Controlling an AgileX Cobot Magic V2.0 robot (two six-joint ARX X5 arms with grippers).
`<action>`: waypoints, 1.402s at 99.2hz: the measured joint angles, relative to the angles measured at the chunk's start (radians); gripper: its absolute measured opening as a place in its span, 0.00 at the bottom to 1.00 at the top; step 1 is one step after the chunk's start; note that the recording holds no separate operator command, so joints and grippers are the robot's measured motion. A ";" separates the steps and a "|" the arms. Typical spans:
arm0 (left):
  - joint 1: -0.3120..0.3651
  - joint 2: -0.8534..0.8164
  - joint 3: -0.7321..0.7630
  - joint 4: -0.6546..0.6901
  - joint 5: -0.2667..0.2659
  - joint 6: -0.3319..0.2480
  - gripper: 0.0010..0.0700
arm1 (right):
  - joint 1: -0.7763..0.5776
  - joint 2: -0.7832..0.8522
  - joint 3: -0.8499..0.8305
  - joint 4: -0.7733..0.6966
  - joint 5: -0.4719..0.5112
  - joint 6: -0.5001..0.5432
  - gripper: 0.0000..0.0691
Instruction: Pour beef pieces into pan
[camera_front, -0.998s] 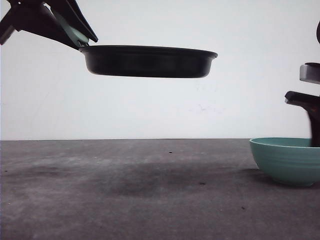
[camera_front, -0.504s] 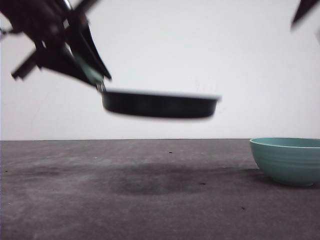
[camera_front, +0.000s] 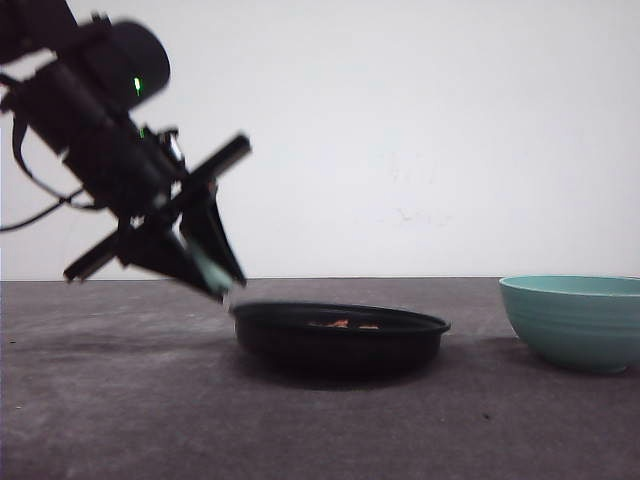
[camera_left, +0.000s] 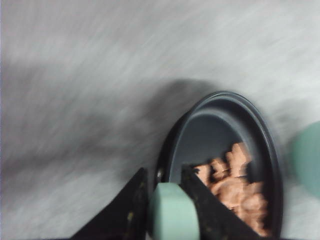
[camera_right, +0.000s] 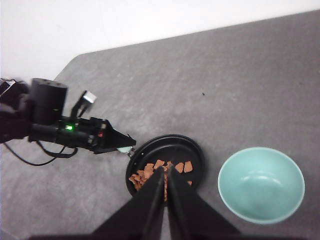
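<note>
A teal ribbed bowl is seen upright on the grey table, at the right of the front view; nothing is seen inside it from the right wrist view. Small dark specks are noted on the tabletop. A plain white wall is seen behind

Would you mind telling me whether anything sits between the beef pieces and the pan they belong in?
Nothing visible does: the beef pieces already lie inside the pan, which rests on the table. The left tool grips its mint handle. The teal bowl beside it looks empty.
</note>
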 joint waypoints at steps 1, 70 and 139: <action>0.000 0.003 0.000 0.000 0.003 -0.002 0.07 | 0.000 -0.002 0.000 -0.001 0.000 0.000 0.01; 0.035 -0.195 0.006 -0.034 -0.070 -0.013 0.85 | 0.000 -0.013 0.000 -0.015 0.025 -0.051 0.01; 0.061 -1.065 0.071 -0.471 -0.569 0.286 0.02 | 0.000 -0.064 -0.014 0.184 0.397 -0.354 0.01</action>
